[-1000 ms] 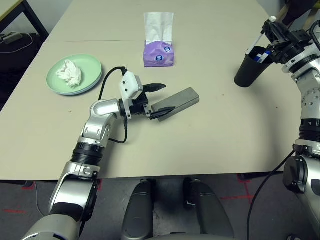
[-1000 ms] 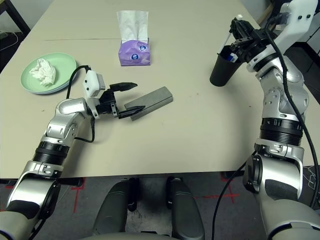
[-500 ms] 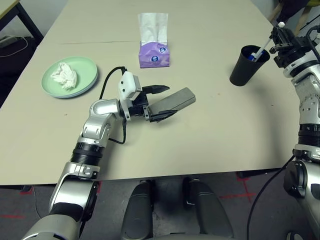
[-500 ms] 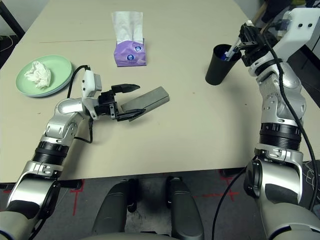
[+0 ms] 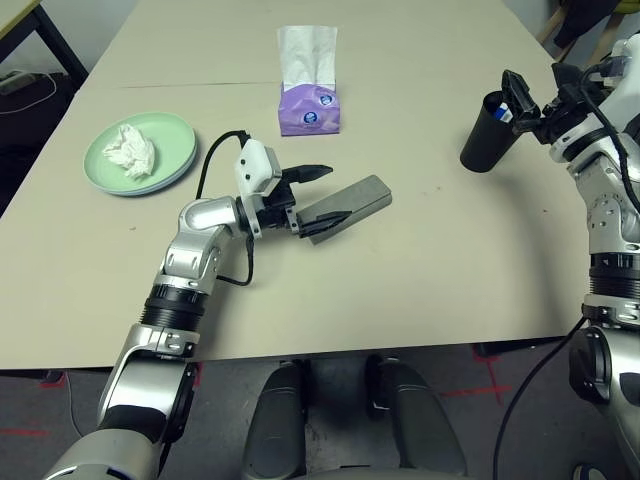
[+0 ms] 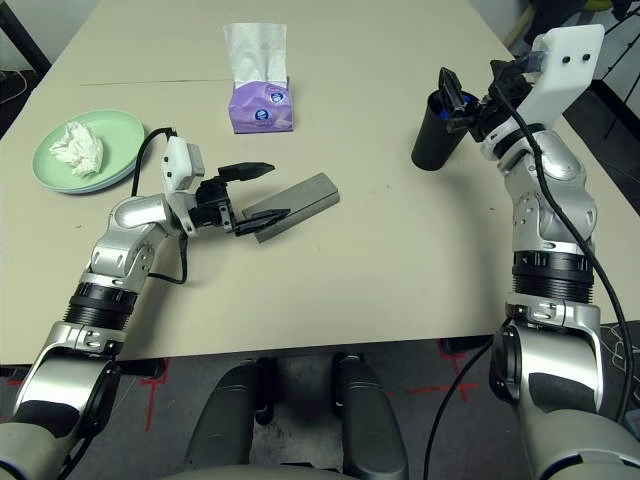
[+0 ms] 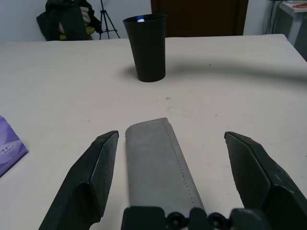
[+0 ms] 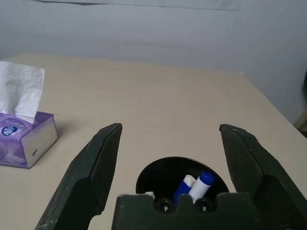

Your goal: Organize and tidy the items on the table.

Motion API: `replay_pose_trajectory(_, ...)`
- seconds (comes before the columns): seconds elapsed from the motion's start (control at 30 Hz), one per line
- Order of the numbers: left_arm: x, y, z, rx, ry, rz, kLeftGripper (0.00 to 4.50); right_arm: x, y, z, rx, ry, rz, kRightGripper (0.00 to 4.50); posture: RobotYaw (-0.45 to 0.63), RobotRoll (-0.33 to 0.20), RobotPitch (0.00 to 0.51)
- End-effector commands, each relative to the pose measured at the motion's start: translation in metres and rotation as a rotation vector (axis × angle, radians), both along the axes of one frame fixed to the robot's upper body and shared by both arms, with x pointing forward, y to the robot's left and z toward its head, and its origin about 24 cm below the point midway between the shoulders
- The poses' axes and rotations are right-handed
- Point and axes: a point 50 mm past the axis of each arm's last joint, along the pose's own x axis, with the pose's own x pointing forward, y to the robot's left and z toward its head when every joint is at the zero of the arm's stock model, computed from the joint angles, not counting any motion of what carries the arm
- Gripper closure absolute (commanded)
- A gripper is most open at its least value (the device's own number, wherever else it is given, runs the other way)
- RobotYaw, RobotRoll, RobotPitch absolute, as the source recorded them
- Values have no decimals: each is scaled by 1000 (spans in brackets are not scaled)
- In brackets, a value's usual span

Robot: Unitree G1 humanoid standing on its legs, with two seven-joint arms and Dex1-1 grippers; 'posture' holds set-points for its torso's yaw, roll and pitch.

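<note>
Both pincers stand wide and hold nothing; case mid-worktop, cup far right.

From the head views we see the left pincer (image 5: 318, 193) spread wide around the near end of the grey glasses case (image 5: 350, 205), gripping nothing, with bare worktop (image 5: 430, 270) all the way to the near edge. The green plate (image 5: 170, 150) with the crumpled tissue (image 5: 130, 152) lies near the left edge, the purple tissue box (image 5: 310, 108) farther back. The left wrist view shows the case lying between the fingers (image 7: 98, 165), apart from both. In the right wrist view our right pincer (image 8: 168, 153) gapes empty over the black cup (image 8: 180, 179), the marker pen (image 8: 200, 184) inside it.
</note>
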Motion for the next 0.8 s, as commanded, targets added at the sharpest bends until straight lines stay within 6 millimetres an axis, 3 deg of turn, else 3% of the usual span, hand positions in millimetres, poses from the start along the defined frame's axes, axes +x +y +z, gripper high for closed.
replay_pose_trajectory(0.03,1,2,0,-29,-11,66,0,-8,13,4,-48,-63,126,47,3,0,144)
replay_pose_trajectory(0.17,8,8,6,-116,-24,248,0,-13,41,-12,-78,-80,231,47,5,0,140)
replay_pose_trajectory(0.4,15,33,18,-362,-120,727,0,-25,62,-57,79,-65,119,47,42,0,138)
replay_pose_trajectory(0.53,9,57,14,-431,-170,973,0,-39,54,-94,133,-8,-53,47,57,0,138)
replay_pose_trajectory(0.6,6,67,9,-412,-182,1049,0,-43,40,-108,141,31,-155,47,59,0,139)
replay_pose_trajectory(0.8,-8,94,-5,-369,-196,1122,0,-40,11,-110,116,23,-193,47,54,0,141)
